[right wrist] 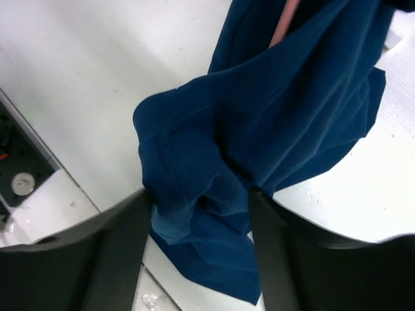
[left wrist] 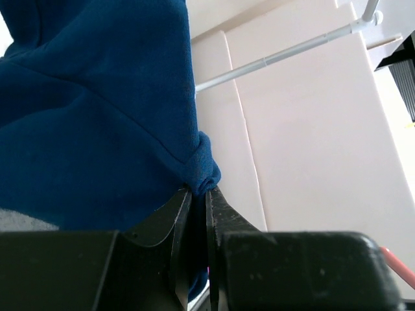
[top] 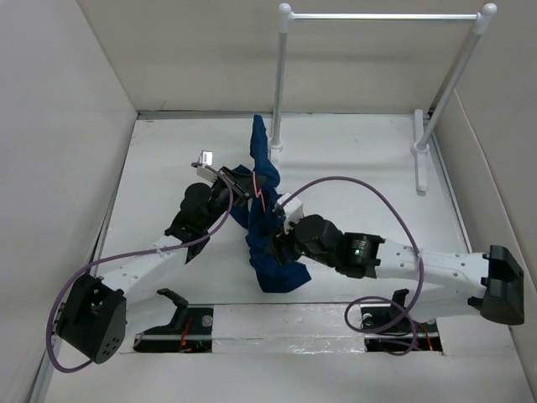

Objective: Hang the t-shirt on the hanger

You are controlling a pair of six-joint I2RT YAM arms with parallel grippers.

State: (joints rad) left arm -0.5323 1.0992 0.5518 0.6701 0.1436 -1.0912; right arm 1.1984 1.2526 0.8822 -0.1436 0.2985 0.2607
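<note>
The navy t-shirt [top: 267,227] hangs crumpled between both arms, its lower end lying on the table. A thin pink hanger [top: 258,198] shows as a short strip inside the cloth, and again in the right wrist view [right wrist: 283,26]. My left gripper [top: 237,188] is shut on a rolled fold of the t-shirt [left wrist: 97,116], pinched at the fingertips [left wrist: 199,192]. My right gripper [top: 283,245] is open at the shirt's lower part, its jaws standing wide apart [right wrist: 201,197] with loose cloth [right wrist: 272,116] bunched between them.
A tall white rack [top: 382,15] with a horizontal bar stands at the back right, its feet on the table. Purple cables [top: 369,186] loop over both arms. White walls enclose the table on the left, the back and the right.
</note>
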